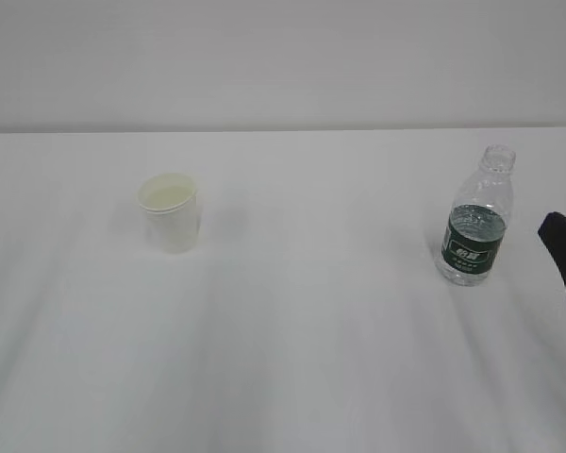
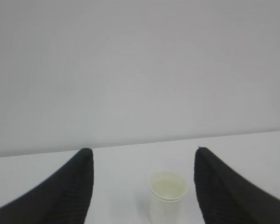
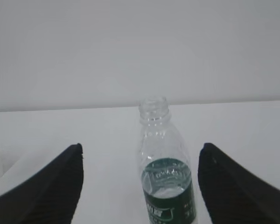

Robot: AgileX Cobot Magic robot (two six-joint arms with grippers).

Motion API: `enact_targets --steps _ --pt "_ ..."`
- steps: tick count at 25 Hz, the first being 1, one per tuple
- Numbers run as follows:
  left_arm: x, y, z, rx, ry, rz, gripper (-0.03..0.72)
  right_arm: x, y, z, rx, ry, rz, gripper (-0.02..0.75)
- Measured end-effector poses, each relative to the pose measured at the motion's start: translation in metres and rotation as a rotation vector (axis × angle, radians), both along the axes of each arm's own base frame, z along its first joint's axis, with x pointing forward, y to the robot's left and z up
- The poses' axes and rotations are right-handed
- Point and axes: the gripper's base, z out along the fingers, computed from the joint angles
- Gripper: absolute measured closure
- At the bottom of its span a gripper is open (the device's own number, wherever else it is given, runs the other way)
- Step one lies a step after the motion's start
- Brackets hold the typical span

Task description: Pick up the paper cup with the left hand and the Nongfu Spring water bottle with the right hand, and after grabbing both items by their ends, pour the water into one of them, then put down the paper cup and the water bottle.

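Right claw released, jaws spread wide, bottle upright between and ahead of them, not touched. Left claw also released, cup upright ahead between the jaws, no contact. Exterior: cup left, bottle right, well apart on white surface; water reaches label top. Wall behind.

A broad white table was seen filling the lower part of every view, its surface faintly streaked with soft shadow. Behind it, a plain pale grey wall was met along a straight edge. Even, diffuse light was cast throughout.
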Motion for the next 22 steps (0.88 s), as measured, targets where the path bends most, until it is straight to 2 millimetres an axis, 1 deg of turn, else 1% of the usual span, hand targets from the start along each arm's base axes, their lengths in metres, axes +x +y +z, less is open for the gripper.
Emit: enact_targets --steps 3,6,9,11,15,18,22 --pt "0.0 0.0 0.0 0.0 0.005 0.001 0.204 0.019 0.001 0.011 -0.021 -0.006 0.001 0.164" --pt "0.0 0.0 0.0 0.0 0.005 0.001 0.204 0.038 0.003 0.027 -0.057 -0.029 0.024 0.164" --pt "0.0 0.0 0.0 -0.001 0.005 0.001 0.204 0.051 0.004 0.04 -0.102 -0.024 0.038 0.164" --pt "0.0 0.0 0.0 -0.001 0.004 0.001 0.204 0.053 0.003 0.051 -0.126 -0.023 0.03 0.164" --pt "0.0 0.0 0.008 -0.005 -0.015 0.003 0.204 0.049 0.0 0.073 -0.163 -0.019 -0.004 0.164" --pt "0.001 0.001 0.016 -0.006 -0.023 0.007 0.204 0.038 -0.003 0.088 -0.18 -0.028 -0.029 0.164" --pt "0.001 0.001 0.024 -0.01 -0.04 0.01 0.204 0.021 -0.006 0.1 -0.199 -0.025 -0.061 0.164"
